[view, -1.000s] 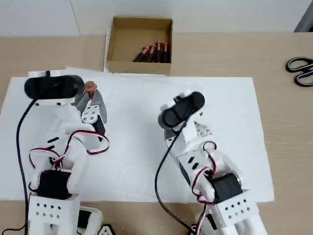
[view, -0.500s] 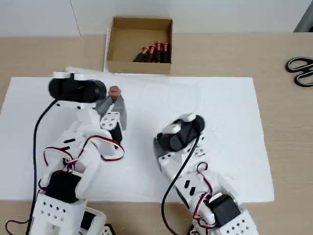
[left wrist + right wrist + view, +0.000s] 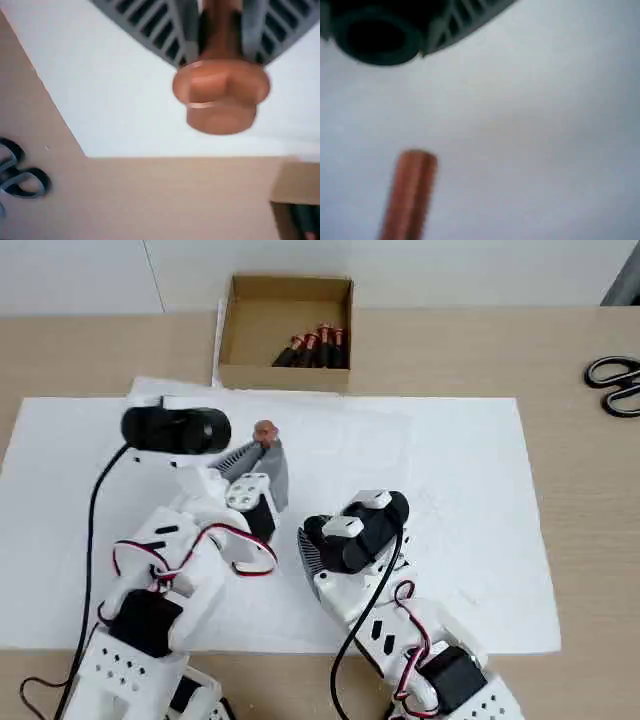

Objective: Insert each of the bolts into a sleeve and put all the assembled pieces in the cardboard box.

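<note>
Currently L fingers [image 3: 184, 30] are pinched narrow on a copper bolt [image 3: 220, 95]. They grip the shank just under the head, and the head pokes out past the tips. L gripper [image 3: 265, 447] points toward the far side, over the white sheet [image 3: 470, 460], left of centre, w/ the bolt head at its far end. Black cam [image 3: 175, 430] sits just left of the gripper. From there the L arm runs back near-left to its base at the near edge, w/ red/black wires [image 3: 235, 550] looped along it.

R fingers [image 3: 462, 17] are closed around a black sleeve [image 3: 377, 37], its bore seen end-on. R gripper [image 3: 310, 552] sits low over the sheet's centre, nearer than the L gripper & a bit right of it, pointing roughly left. In the R wrist view the bolt's shank end shows apart from the sleeve, not inserted. R arm folds back near-right to its base.

Box [image 3: 232, 335] stands on the table [image 3: 90, 350] at the far side, just beyond the sheet, w/ several assembled pieces [image 3: 315, 348] lying in its right part. Scissors [image 3: 615, 385] lie far right on the bare table, well apart from both arms.
</note>
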`<state>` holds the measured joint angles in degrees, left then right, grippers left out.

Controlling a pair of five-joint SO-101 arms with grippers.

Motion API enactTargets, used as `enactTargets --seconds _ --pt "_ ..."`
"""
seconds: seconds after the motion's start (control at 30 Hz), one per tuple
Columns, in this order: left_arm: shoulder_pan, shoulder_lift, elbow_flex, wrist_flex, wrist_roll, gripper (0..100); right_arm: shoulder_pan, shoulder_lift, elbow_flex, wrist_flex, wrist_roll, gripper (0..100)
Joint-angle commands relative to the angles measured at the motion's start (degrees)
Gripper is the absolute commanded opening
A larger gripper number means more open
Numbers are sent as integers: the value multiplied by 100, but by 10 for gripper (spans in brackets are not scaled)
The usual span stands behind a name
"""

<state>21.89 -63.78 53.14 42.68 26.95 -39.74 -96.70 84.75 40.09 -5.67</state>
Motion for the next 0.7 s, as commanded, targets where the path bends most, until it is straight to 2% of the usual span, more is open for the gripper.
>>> enactTargets --seconds 0.0,0.33,0.67 --pt "246 -105 22 -193 62 6 -48 -84 -53 -171 -79 4" --pt "545 -149 119 -193 62 6 -48 -84 -62 -171 -88 4" --pt "554 -149 145 -308 62 6 -57 -84 -62 -171 -97 4"
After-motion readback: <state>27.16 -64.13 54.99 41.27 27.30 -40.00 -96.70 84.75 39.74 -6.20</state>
